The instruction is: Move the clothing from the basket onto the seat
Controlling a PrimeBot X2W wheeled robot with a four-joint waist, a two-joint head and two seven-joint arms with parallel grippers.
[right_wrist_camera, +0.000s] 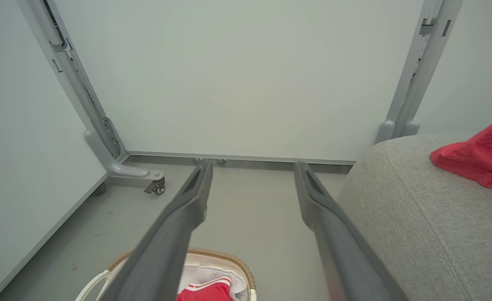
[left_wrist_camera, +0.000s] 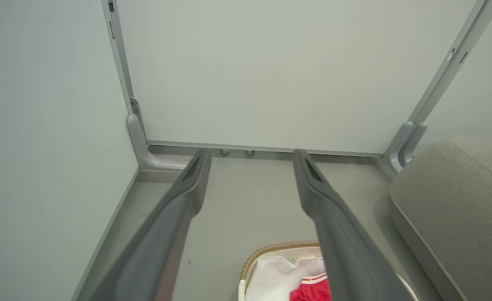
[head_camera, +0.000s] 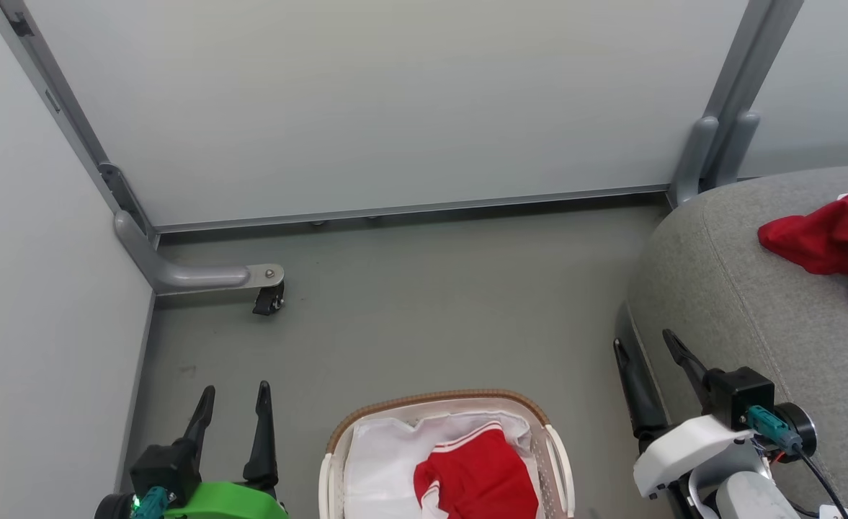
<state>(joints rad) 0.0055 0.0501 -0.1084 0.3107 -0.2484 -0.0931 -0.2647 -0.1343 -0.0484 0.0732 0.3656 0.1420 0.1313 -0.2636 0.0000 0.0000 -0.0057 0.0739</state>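
Left gripper (head_camera: 236, 389) and right gripper (head_camera: 643, 340) are both hanging released, empty. Bright red white-trimmed fabric garment (head_camera: 478, 468) is lying in the near oval white brown-rimmed plastic basket (head_camera: 431, 398). A second red garment (head_camera: 827, 234) is sitting on the big grey fabric sofa seat (head_camera: 755, 324), right. Risk: pinching the white cloth liner (head_camera: 380, 454) too, dragging the basket.

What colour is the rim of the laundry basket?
The rim of the basket is brown and woven; the head view shows it best.
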